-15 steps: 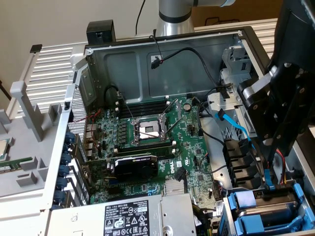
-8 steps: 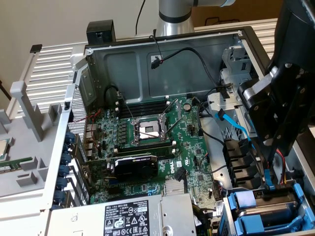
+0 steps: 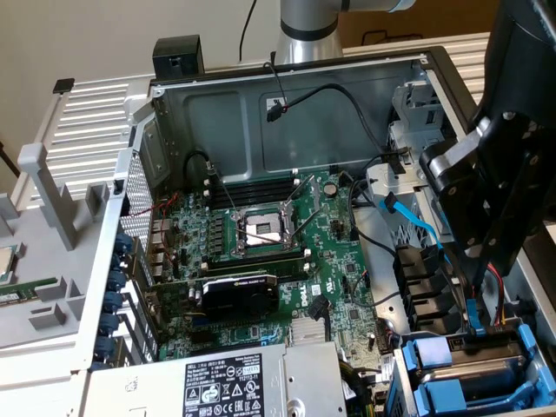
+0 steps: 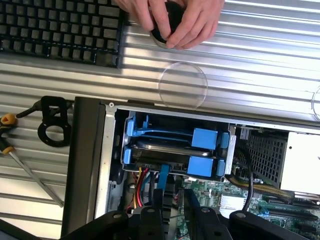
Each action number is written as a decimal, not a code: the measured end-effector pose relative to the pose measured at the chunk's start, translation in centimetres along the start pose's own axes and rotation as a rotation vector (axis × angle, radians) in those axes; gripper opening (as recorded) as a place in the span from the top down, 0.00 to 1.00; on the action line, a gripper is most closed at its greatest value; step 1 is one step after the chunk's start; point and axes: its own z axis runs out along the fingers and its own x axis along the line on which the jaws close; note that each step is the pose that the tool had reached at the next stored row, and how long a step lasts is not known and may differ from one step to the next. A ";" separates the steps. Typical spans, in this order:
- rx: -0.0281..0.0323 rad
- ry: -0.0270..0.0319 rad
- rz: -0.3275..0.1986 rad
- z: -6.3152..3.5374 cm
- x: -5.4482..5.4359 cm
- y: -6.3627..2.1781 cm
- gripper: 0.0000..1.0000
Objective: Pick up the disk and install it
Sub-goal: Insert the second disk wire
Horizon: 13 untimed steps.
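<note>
The disk (image 4: 162, 146) lies in the drive bay at the corner of the open computer case, a silver body framed by bright blue rails (image 4: 204, 138). In the exterior view the disk (image 3: 486, 375) sits at the lower right between blue rails. My gripper (image 4: 172, 199) hangs just over the bay's inner edge, its two dark fingers (image 4: 154, 212) a narrow gap apart with nothing clamped between them. A blue cable strip (image 4: 163, 177) runs right in front of the fingertips. In the exterior view, my gripper (image 3: 476, 327) reaches down to the bay's far edge.
The case holds a motherboard (image 3: 330, 261), a black graphics card (image 3: 239, 295), a grey power-supply box (image 3: 234, 382) and a blue cable (image 3: 417, 228). Outside it lie a keyboard (image 4: 60, 30), a clear round lid (image 4: 182, 85) and a screwdriver (image 4: 25, 165). A person's hands (image 4: 190, 20) hold a black round object.
</note>
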 end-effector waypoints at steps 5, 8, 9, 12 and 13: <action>0.0000 0.0000 0.000 0.00 0.0 0.00 0.89; 0.0000 0.0000 0.000 0.00 0.0 0.00 0.89; 0.0000 0.0000 0.000 0.00 0.0 0.00 0.89; 0.0000 0.0000 0.000 0.01 0.0 0.01 0.89; 0.0001 -0.0001 0.000 0.02 0.0 0.03 0.89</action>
